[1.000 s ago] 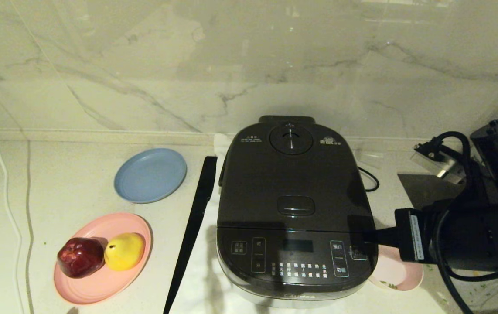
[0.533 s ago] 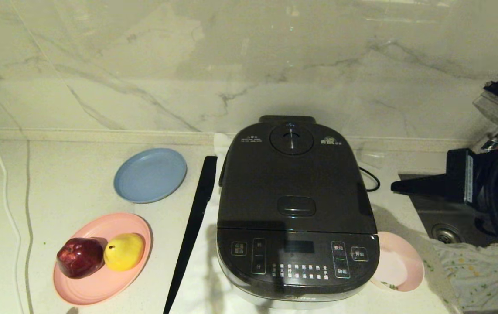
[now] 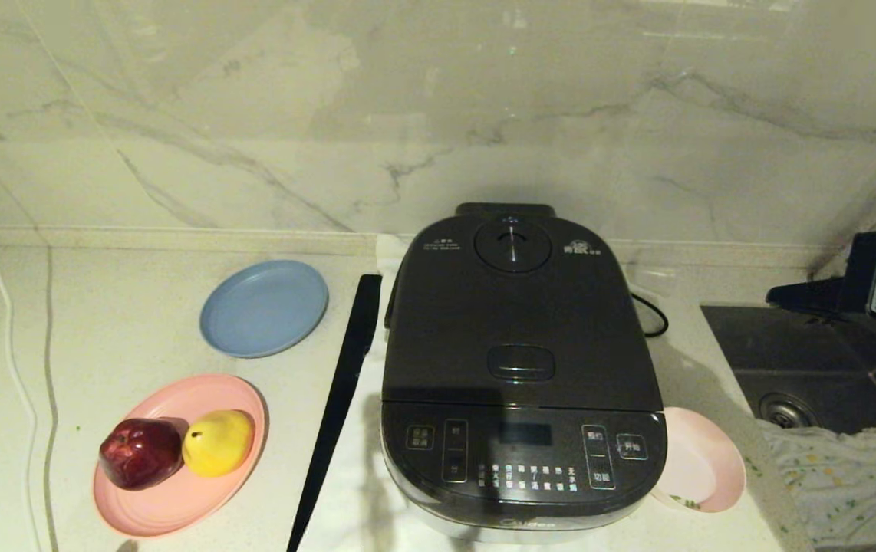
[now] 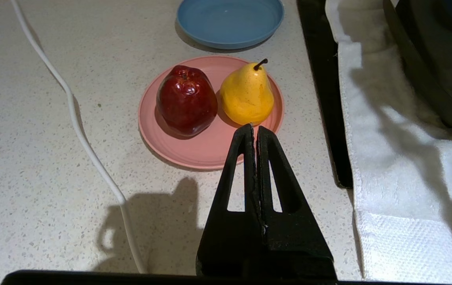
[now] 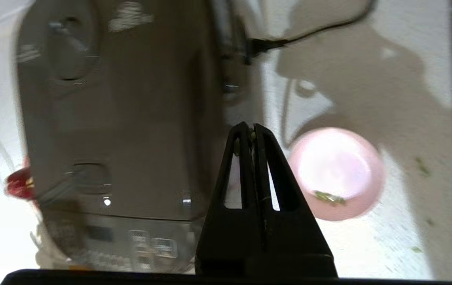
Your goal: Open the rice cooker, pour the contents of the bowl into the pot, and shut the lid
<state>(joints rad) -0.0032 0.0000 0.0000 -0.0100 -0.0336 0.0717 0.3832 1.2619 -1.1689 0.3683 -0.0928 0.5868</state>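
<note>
The rice cooker [image 3: 518, 368] stands mid-counter with its lid [image 3: 515, 307] down, so the pot is hidden. At its front right sits the pale pink bowl [image 3: 703, 468], nearly bare inside, with a few green bits [image 5: 329, 197] of the contents near its rim. My right gripper [image 3: 772, 294] hangs over the sink, right of the cooker and apart from it. It is shut [image 5: 248, 127], with a tiny green speck stuck at the tips. My left gripper [image 4: 254, 127] is shut and empty, low over the counter in front of the pink plate.
A pink plate [image 3: 169, 498] with a red apple [image 3: 140, 452] and a yellow pear [image 3: 218, 441], and a blue plate [image 3: 264, 308], lie left of the cooker. A long black strip [image 3: 342, 391] lies beside it. Sink [image 3: 791, 368], patterned cloth [image 3: 844, 483], white cable [image 3: 1, 307].
My right arm has drawn back from the cooker's front right corner, up and to the right over the sink, uncovering the bowl and cloth. The cooker and bowl have not moved.
</note>
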